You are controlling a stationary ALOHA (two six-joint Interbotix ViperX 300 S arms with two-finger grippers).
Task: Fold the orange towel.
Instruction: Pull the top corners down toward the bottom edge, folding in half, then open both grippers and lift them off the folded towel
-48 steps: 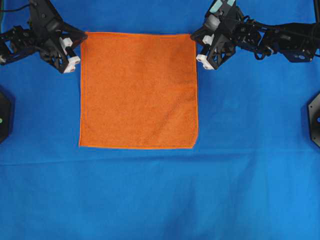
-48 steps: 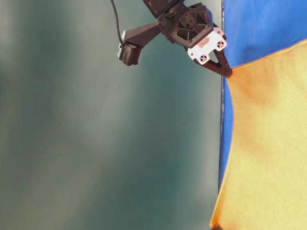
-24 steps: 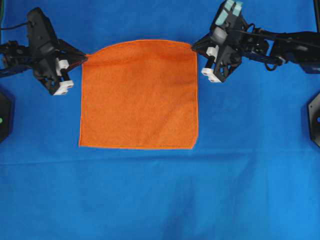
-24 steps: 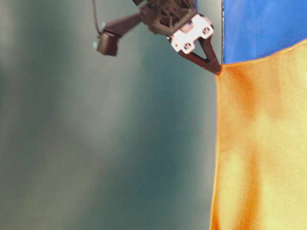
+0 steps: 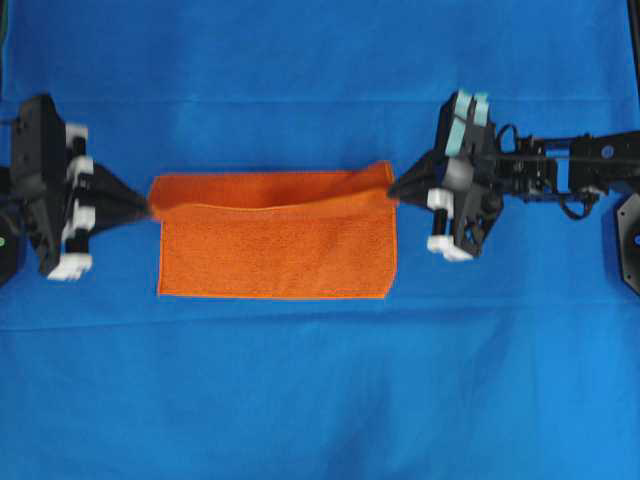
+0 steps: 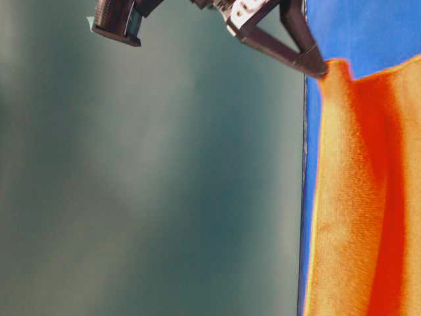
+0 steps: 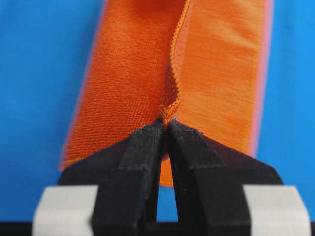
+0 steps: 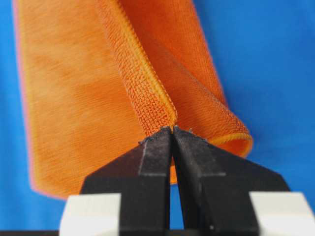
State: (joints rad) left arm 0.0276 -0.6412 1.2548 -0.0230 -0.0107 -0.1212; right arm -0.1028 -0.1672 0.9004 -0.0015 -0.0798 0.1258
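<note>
We have carried the far edge of the towel (image 5: 275, 240) toward the near edge. One second ago it lay flat and fully spread on the blue cloth (image 5: 320, 400); now only a little over half of its depth shows from above, with the lifted part hanging over the lower part.

Our left gripper (image 7: 165, 129) is clenched on one far corner, the hem pinched between its black fingers (image 7: 142, 147). Our right gripper (image 8: 172, 132) is clenched on the other far corner in the same way. The towel stretches between the two grippers, and its carried edge sags a little in the middle. Below and ahead of each gripper the rest of the towel lies on the cloth over the worktop.

The carried edge has not yet reached the near hem; a strip of the lower layer shows beyond it. We judge the first fold to be about half made. The next move should bring both corners on to the near corners evenly, then lower and release.
</note>
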